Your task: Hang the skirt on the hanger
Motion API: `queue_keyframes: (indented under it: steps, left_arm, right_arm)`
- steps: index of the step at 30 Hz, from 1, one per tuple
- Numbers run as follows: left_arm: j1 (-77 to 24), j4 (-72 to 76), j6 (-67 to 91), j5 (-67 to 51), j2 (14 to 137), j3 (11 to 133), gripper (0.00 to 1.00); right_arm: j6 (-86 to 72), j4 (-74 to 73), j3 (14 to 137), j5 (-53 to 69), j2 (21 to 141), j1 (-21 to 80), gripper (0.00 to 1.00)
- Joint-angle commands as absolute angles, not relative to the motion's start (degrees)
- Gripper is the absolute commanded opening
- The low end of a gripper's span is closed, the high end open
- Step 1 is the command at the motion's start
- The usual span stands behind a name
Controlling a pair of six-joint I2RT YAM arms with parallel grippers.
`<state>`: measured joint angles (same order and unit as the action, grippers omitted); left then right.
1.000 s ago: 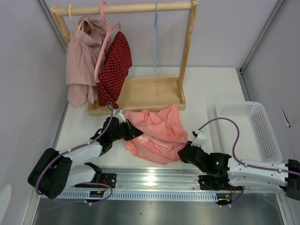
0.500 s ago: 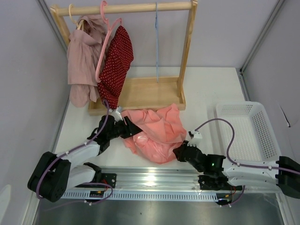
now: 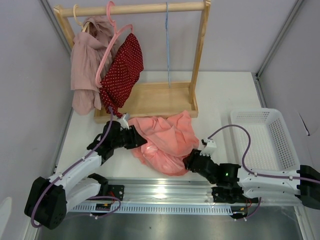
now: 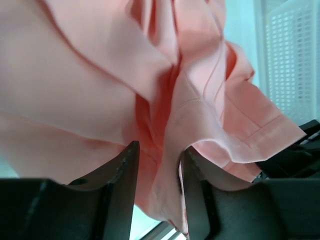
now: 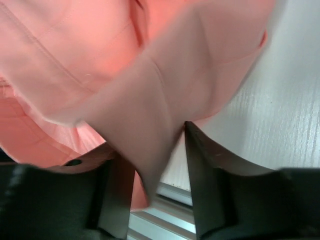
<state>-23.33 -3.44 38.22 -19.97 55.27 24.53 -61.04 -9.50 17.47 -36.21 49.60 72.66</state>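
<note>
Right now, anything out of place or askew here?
The skirt lies crumpled in a heap on the table, while the blue hanger hangs bare on the rail. The pink hanger under the red dotted garment tilts steeply.

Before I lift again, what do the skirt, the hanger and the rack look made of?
Skirt: thin woven cloth, matte salmon-pink; it creases softly and shows stitched hems. Hanger: probably coated wire, light blue and very thin; finish too small to tell. Rack: pale unpainted wood, judging by its colour.
</note>
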Motion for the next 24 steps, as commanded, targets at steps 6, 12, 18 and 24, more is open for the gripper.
queue_keyframes:
  steps: [6, 12, 18, 24]
  left_arm:
    - [-24.0, -7.7, 35.0, -18.5, 57.2, 26.6, 0.4]
    - [-24.2, -7.6, 34.7, -18.7, 58.3, 27.4, 0.4]
    - [-24.2, -6.9, 34.6, -19.1, 59.9, 28.4, 0.4]
    - [-24.3, -6.9, 34.6, -19.2, 60.0, 28.4, 0.4]
  right_arm:
    - [-66.2, -27.4, 28.7, -44.0, 47.6, 76.5, 0.64]
    - [-67.9, -37.2, 35.4, -45.3, 46.1, 77.8, 0.64]
    - [-67.9, -45.6, 42.9, -48.0, 45.4, 80.9, 0.47]
    - [-58.1, -40.9, 47.5, -39.9, 50.0, 82.7, 0.29]
